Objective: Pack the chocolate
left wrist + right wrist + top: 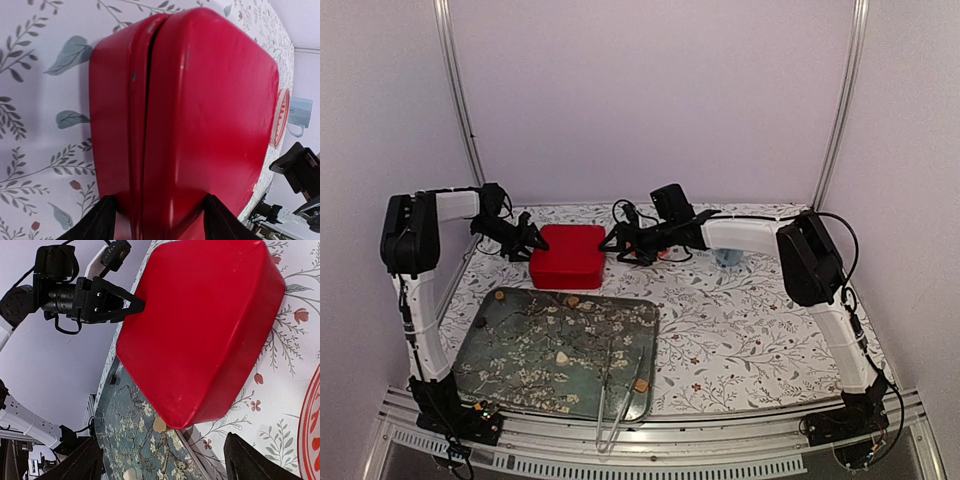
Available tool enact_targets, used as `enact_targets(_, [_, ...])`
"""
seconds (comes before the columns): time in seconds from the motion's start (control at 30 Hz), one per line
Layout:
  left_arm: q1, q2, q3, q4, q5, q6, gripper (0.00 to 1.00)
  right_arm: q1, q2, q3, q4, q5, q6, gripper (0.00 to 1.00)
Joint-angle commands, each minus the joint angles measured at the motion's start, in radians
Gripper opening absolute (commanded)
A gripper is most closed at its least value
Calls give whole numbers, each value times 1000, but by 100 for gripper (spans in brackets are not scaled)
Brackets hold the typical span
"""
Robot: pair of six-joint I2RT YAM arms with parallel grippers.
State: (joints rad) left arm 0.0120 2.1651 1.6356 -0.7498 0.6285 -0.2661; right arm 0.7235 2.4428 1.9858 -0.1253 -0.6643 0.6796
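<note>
tray [490,370]: nearest on the counter [750,330], with a few loose pieces of chocolate [562,357] on it, well apart.
red box [567,255]: just beyond the tray, lid on, seam showing.
left pincer [533,240]: jaws parted around the box's left end; whether they press on it i cannot tell.
right pincer [612,243]: spread wide, empty, just short of the box's right end.
step: likely getting hold of the box to take the lid off.
next: calls for even pressure from both ends; the loose pieces are not yet packed.
</note>
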Motion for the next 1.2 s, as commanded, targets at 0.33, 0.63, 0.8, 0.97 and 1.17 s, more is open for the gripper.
enact_targets(0.33, [-165, 53, 10, 78, 29, -86, 57, -7, -143, -62, -107, 136, -83, 77])
enact_targets(0.63, [-192, 74, 41, 78, 35, -97, 56, -18, -161, -70, -193, 289, -97, 69])
enact_targets(0.8, [-200, 83, 58, 78, 40, -99, 56, -27, -160, -65, -204, 310, -116, 68])
enact_targets(0.97, [-220, 102, 81, 78, 49, -102, 54, -32, -161, -66, -215, 319, -116, 68])
enact_targets(1.17, [-236, 116, 97, 78, 50, -106, 54, -43, -170, -67, -226, 336, -123, 68])
